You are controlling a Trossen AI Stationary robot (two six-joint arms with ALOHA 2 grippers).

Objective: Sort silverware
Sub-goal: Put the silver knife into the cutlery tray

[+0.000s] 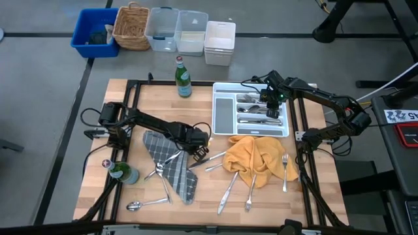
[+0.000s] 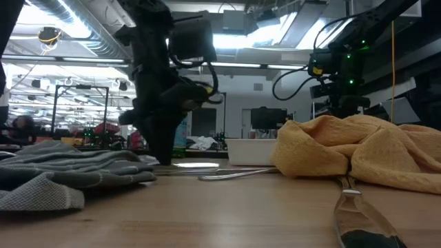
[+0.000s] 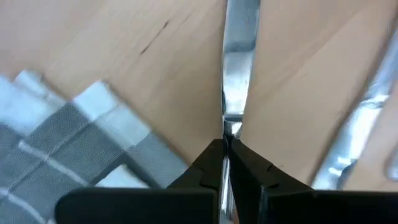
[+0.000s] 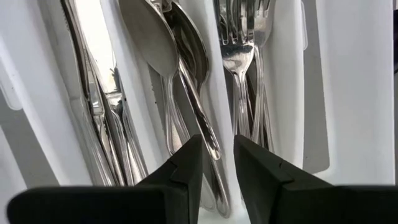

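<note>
Left tool (image 3: pixel 225 146) is pinching a slim shiny metal utensil (image 3: pixel 239 56) near its middle on the wooden bench (image 1: pixel 196 196); it could be slipping free when lifted. Right tool (image 4: pixel 217 165) is hovering part-open, empty, over the white compartmented tray (image 1: pixel 282 104)

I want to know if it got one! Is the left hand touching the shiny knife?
Touching. In the left wrist view, the left hand has its fingers pinched shut on the knife, with no gap showing.

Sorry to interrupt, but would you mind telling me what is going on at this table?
The robot is sorting silverware. The left gripper is shut on a slim silver knife lying on the wooden table, beside the grey checked cloth. The right gripper hangs open over the white compartmented tray, where knives, spoons and forks already lie sorted.
</note>
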